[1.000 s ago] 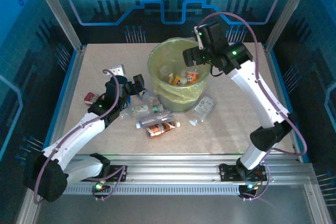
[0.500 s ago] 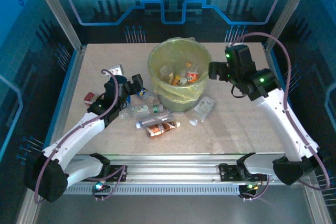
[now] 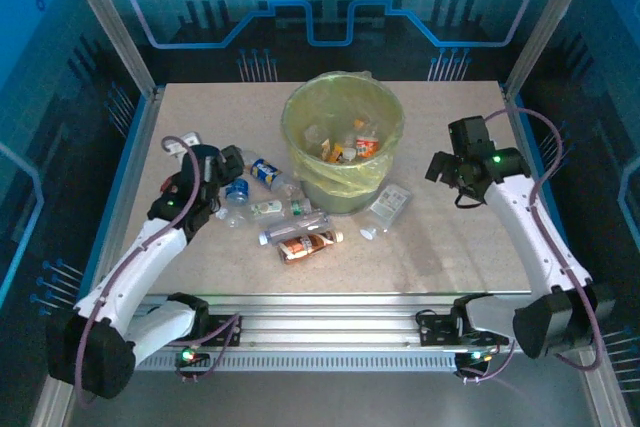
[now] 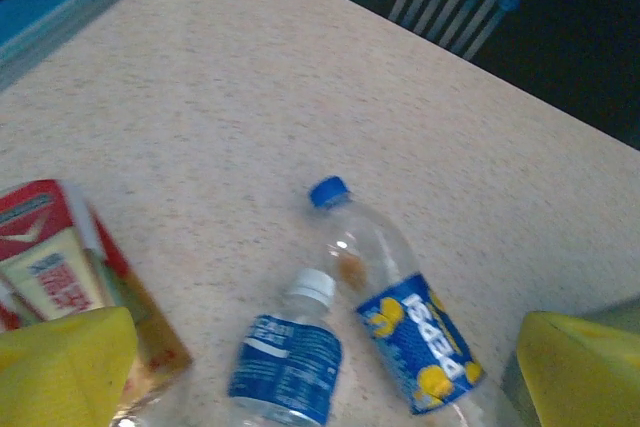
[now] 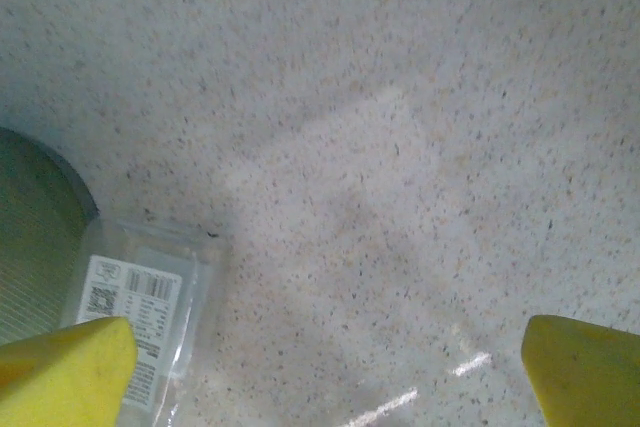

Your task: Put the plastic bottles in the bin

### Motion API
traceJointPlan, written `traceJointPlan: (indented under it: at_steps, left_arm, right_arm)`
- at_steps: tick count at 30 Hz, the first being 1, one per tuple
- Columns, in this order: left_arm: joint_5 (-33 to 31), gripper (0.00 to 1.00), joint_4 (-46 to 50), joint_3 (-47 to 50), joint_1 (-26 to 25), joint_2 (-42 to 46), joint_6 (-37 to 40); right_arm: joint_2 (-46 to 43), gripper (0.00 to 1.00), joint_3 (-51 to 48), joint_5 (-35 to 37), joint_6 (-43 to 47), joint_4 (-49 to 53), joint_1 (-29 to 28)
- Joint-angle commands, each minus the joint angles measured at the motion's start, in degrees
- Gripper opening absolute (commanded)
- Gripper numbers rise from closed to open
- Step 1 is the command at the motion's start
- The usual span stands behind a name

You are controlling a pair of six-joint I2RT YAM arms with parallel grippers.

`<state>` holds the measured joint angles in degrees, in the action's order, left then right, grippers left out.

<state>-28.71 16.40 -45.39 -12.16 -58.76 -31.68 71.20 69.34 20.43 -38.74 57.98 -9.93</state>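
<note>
The speckled table (image 3: 440, 257) carries the whole job, and the bin (image 3: 386, 112) stands at its far middle in its yellow-green liner, with several bottles and packs already lying in its bottom. My right claw (image 3: 441, 168) hangs to the right of the bin over bare tabletop, pads spread wide and gripping nothing. My left claw (image 3: 226, 167) hangs on the bin's left, also spread and empty. I judge the task roughly half done and myself between loads, about to choose the next pick. The loose plastic bottles lie in a cluster just near and left of the bin. Through my left wrist camera, the Pepsi bottle (image 4: 412, 319) and a blue-labelled bottle (image 4: 289, 365) lie side by side between my pads, caps pointing away from me. A red carton-like pack (image 4: 58, 259) sits by my left pad. Nearer me lie a clear bottle (image 3: 295, 228) and a red-brown labelled bottle (image 3: 309, 243), and a flat clear pack (image 5: 138, 315) rests against the bin's near-right side, beside my right claw's left pad. A small white cap (image 3: 368, 234) is on that pack's neck. The next move, as I judge it, calls for dropping the left claw squarely across one bottle's body, not both, and squeezing gently enough that the slick plastic does not squirt out.
</note>
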Motion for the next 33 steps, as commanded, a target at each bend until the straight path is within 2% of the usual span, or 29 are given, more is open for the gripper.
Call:
traceJointPlan:
  at_steps: [1,8,14,23,33]
  left_arm:
    - [0.7,0.99,5.4,2.0,5.0,1.0,-4.0]
    - [9.6,0.99,3.8,5.3,17.5,-0.8,-6.5]
    - [14.2,0.99,1.0,5.8,24.0,-6.4,-7.1]
    - [20.4,0.99,-4.7,3.9,29.7,-17.0,-7.4]
    - [23.6,0.99,-8.8,0.5,31.8,-27.7,-7.5]
  right_arm:
    - [1.9,1.00,-0.7,-1.8,-1.8,1.2,0.8]
    - [3.4,1.00,-1.8,-2.7,-0.4,-1.1,0.6]
    - [1.6,1.00,-4.3,-1.9,-1.1,-3.7,0.7]
    - [1.0,1.00,-4.2,2.8,-0.1,-4.0,0.4]
    - [0.3,1.00,-4.3,4.5,3.3,-3.3,0.5]
